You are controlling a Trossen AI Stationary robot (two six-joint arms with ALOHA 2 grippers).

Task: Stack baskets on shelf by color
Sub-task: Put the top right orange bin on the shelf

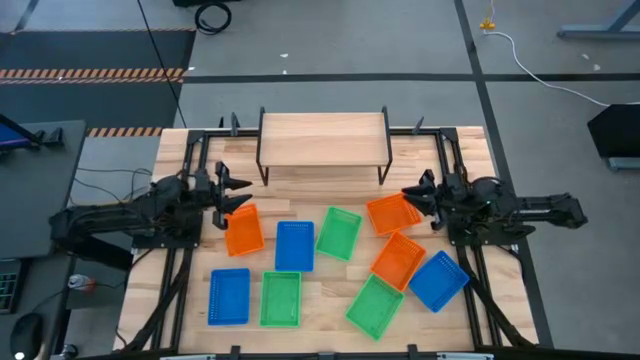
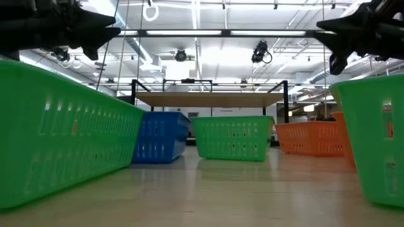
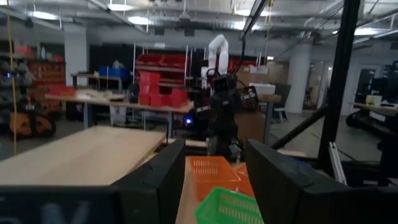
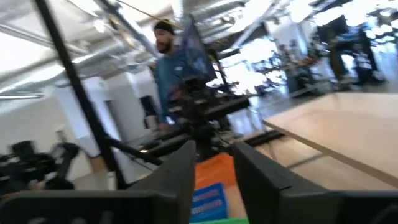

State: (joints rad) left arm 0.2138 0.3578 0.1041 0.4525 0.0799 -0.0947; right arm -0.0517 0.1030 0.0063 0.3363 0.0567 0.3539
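We judge that no basket is picked yet: all nine lie on the table [image 1: 330,305], and the shelf [image 1: 322,137] is bare. Both jaws are spread and hold nothing. The left gripper [image 1: 238,192] hovers just beside an orange basket [image 1: 243,229], the right gripper [image 1: 414,196] beside another orange basket [image 1: 391,213]; next, one must descend over a rim.

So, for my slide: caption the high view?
Nine baskets scattered below the bare shelf; both arms wait at the sides.

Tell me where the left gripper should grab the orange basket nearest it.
Probably the rim of the orange basket, on the short wall nearest the left gripper, coming from above. It lies open side up, so one finger can go inside the thin mesh wall and one outside. That end faces the shelf and has bare table around it.
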